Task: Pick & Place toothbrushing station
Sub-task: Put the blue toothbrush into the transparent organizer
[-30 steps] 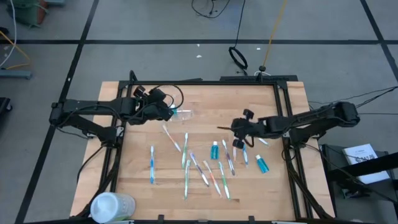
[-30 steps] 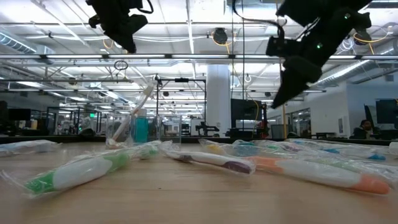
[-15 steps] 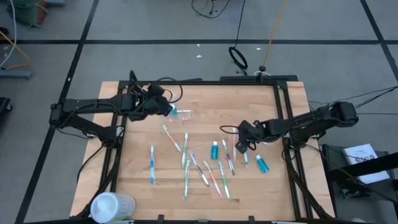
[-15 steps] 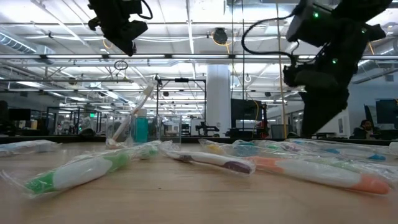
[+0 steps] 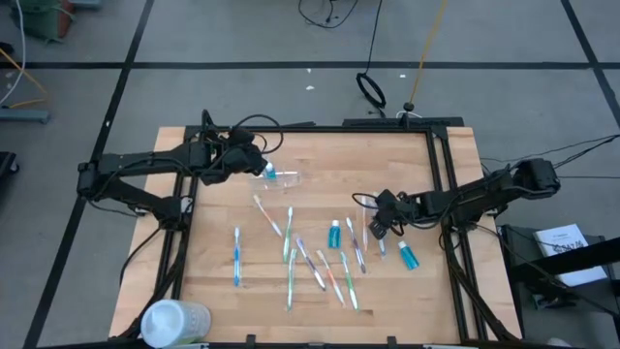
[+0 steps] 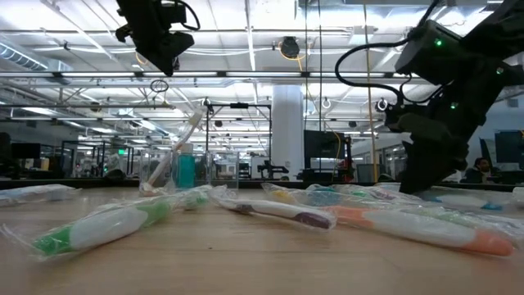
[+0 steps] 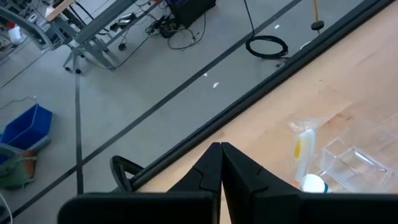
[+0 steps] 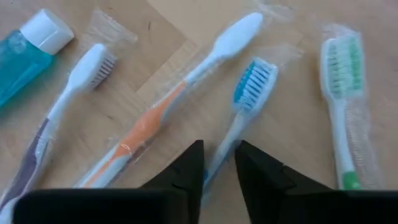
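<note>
Several wrapped toothbrushes [image 5: 310, 257] and two teal toothpaste tubes [image 5: 334, 234] lie flat on the wooden table. Toward the far left stands a clear cup [image 5: 288, 178] with another teal tube [image 5: 269, 174] at it and a toothbrush [image 6: 182, 143] leaning in it. My left gripper [image 5: 258, 167] hangs shut above the table beside the cup [image 7: 351, 158], holding nothing. My right gripper [image 5: 380, 228] is low over the right-hand toothbrushes. Its fingers stand slightly open on either side of the handle of a blue-bristled toothbrush [image 8: 254, 81]. My right gripper [image 8: 219, 163] comes slanting down from above, with one finger [image 8: 189, 167] on each side of the blue-bristled toothbrush's handle [image 8: 224, 148], across it. I cannot tell whether the fingers touch it. The toothbrush lies flat on the table in its wrapper.
A big white cylindrical container [image 5: 174, 322] lies at the table's near left corner. An orange-handled toothbrush [image 8: 161, 118] and a green-bristled one [image 8: 341, 93] lie close on either side of the blue-bristled one. Black frame rails [image 5: 441, 184] run along the table's edges.
My right gripper has come down toward the right-hand toothbrushes, moving a little toward the near edge, and has rolled about its own axis. My left gripper has swung slightly toward the far edge beside the cup. The things on the table have not moved.
</note>
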{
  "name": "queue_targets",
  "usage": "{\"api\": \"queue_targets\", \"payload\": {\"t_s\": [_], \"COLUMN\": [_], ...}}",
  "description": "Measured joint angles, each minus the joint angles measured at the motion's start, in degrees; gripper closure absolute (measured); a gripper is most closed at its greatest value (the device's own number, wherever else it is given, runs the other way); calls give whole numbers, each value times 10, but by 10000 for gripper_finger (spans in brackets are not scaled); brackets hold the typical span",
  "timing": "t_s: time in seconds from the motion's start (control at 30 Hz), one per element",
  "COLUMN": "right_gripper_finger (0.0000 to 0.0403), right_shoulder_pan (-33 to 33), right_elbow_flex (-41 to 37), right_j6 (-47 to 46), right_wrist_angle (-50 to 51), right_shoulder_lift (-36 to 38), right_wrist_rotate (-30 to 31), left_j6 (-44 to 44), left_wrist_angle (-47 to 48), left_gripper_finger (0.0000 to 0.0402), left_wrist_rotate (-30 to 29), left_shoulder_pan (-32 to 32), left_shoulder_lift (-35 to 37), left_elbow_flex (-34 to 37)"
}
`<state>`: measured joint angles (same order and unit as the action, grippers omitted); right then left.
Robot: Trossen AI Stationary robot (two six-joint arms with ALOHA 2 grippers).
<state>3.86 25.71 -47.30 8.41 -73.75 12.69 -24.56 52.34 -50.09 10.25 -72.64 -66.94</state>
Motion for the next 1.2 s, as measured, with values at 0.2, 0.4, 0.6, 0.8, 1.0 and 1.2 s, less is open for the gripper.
{"api": "queue_targets", "payload": {"t_s": [0.2, 0.4, 0.6, 0.8, 1.0, 1.2], "right_gripper_finger": [393, 387, 402, 403, 403, 403], "right_shoulder_pan": [0, -2, -24, -59, -84, -96], "right_elbow_flex": [-10, -13, -13, -12, -12, 1], "right_j6": [0, 0, 9, 161, 375, 470], "right_wrist_angle": [-10, -25, -101, -281, -595, -871], "right_shoulder_lift": [5, 29, 76, 98, 60, -62], "right_wrist_rotate": [-4, -29, -19, 86, 129, 128], "left_j6": [-1, -4, -7, -8, 14, 79], "left_wrist_angle": [-2, -2, -2, -5, -16, -36], "left_gripper_finger": [394, 394, 394, 394, 394, 394], "left_wrist_rotate": [0, 0, 0, 1, 0, 0], "left_shoulder_pan": [2, 2, 2, 2, 2, 2], "left_shoulder_lift": [0, 0, 0, 0, 0, 0], "left_elbow_flex": [0, 0, 0, 0, 0, 0]}}
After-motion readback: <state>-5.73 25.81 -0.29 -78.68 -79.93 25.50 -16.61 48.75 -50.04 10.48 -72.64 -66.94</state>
